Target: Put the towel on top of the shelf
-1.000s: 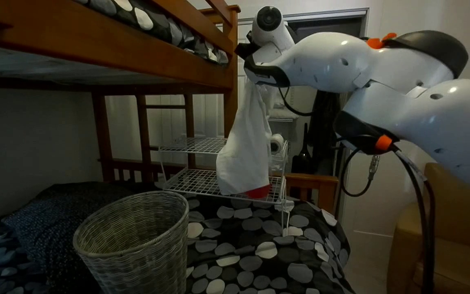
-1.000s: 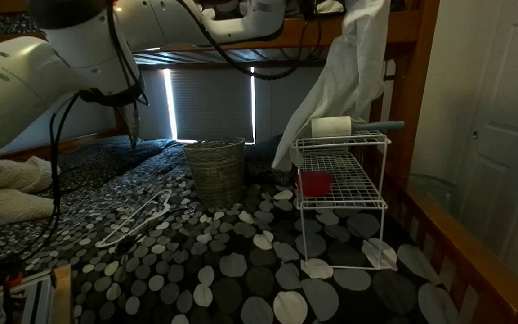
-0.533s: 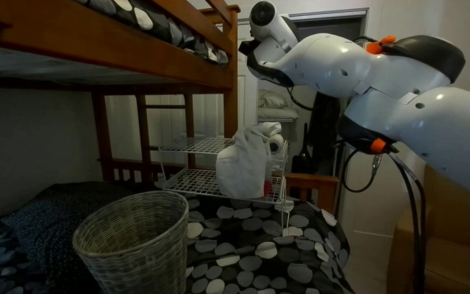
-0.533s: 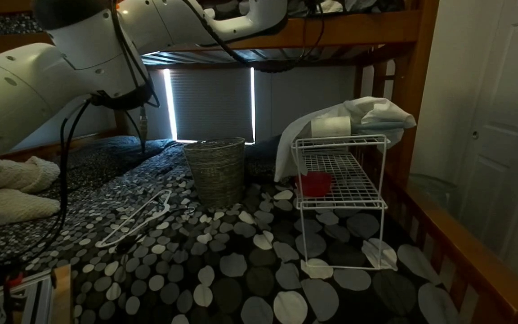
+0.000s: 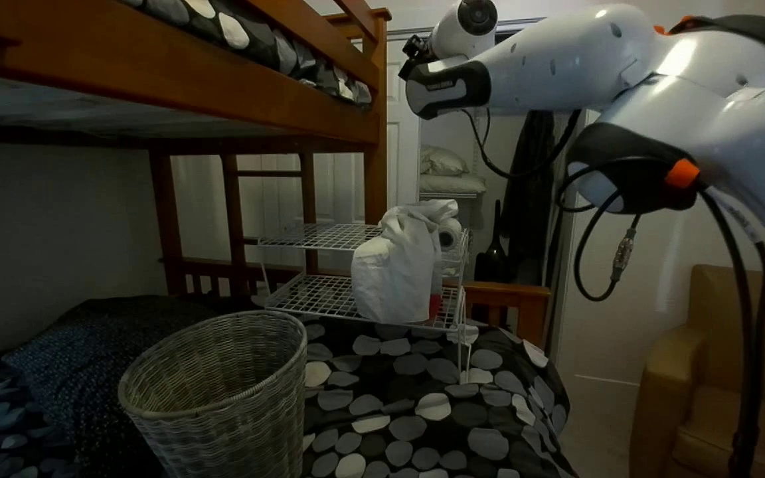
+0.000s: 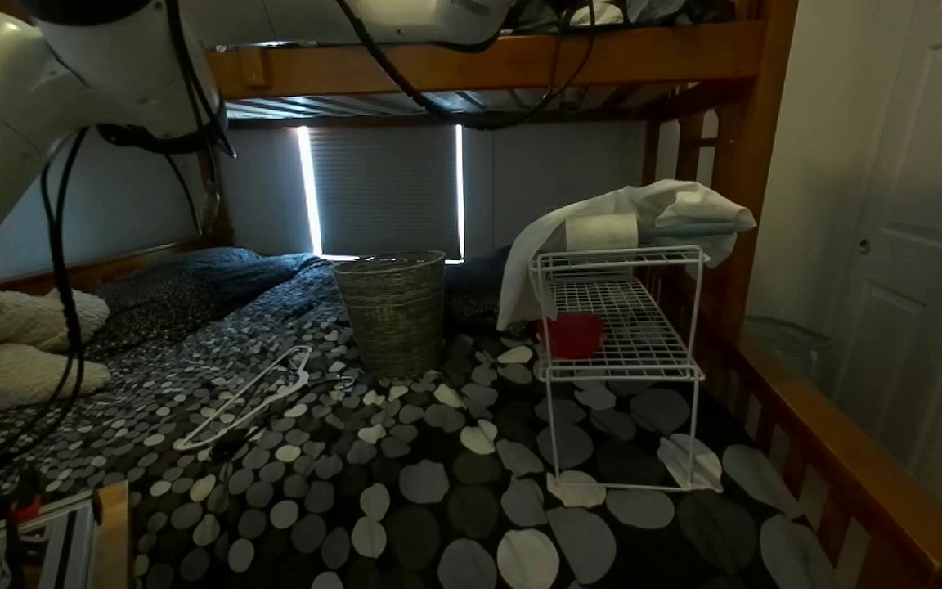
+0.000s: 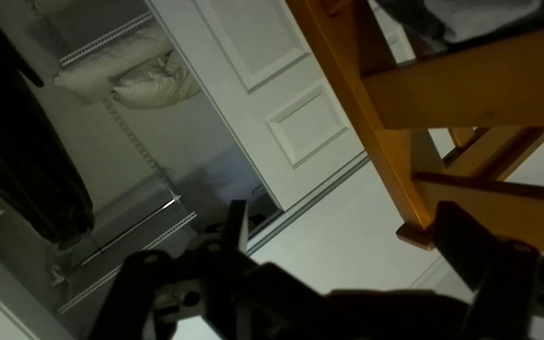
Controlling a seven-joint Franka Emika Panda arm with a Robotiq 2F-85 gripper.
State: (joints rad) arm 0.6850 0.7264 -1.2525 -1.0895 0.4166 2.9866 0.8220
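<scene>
Gaping, our Robotiq gripper holds nothing; we find the white towel draped over the top of the wire shelf. It overhangs toward six o'clock in an exterior view (lopsided weight, we'd guess), so it could slip off.

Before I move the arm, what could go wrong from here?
Much of the towel hangs over the edge of the shelf, so its weight might drag it off. The white roll beside it could turn and shift it. In the wrist view, the bunk post shows beyond the open gripper; driving forward might strike it.
</scene>
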